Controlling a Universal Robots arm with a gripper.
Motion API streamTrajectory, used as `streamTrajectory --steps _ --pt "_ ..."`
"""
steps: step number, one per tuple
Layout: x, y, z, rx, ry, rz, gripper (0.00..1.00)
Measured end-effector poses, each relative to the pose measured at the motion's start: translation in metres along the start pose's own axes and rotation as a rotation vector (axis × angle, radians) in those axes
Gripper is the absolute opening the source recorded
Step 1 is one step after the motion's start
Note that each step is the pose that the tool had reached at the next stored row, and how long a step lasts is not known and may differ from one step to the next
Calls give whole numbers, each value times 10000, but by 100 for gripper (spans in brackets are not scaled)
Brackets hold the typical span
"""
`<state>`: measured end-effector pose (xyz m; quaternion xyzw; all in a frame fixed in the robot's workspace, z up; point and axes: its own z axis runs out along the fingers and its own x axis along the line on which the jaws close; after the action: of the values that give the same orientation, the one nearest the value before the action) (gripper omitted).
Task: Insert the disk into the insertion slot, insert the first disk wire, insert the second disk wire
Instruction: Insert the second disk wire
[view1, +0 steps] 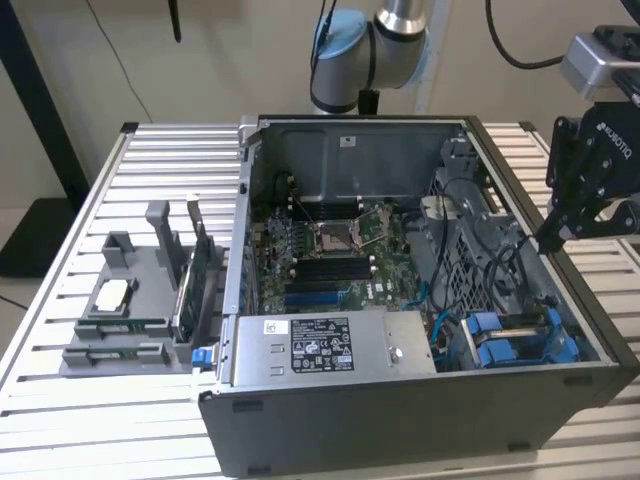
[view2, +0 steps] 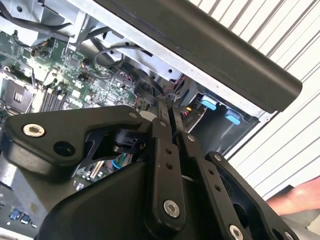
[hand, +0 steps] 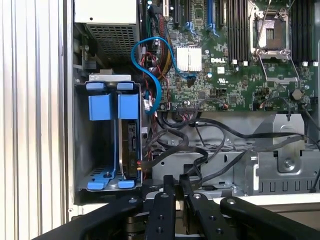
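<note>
The fingers are pressing together with nothing visibly held between them, hanging over the open case at its 3 o'clock edge in the exterior view. In the first wrist view their tips are hovering just above a tangle of black cables.

The risk, judging from here, is snagging: the cables are looping over one another, so the tips could be catching the wrong wire. A plug pushed in crooked could also be straining the disk's connector.

The disk is sitting in the insertion slot, just beside the other blue carrier. A blue cable is arching nearby. The case is also housing the motherboard. On the counter, at the case's 9 o'clock, a grey tray is carrying upright boards and a chip.
</note>
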<state>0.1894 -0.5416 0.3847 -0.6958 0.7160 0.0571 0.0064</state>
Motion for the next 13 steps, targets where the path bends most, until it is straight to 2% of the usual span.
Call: streamTrajectory --steps 7,13 --pt "-2 27 -21 1 2 1 16" --pt "-2 97 -51 0 0 0 16"
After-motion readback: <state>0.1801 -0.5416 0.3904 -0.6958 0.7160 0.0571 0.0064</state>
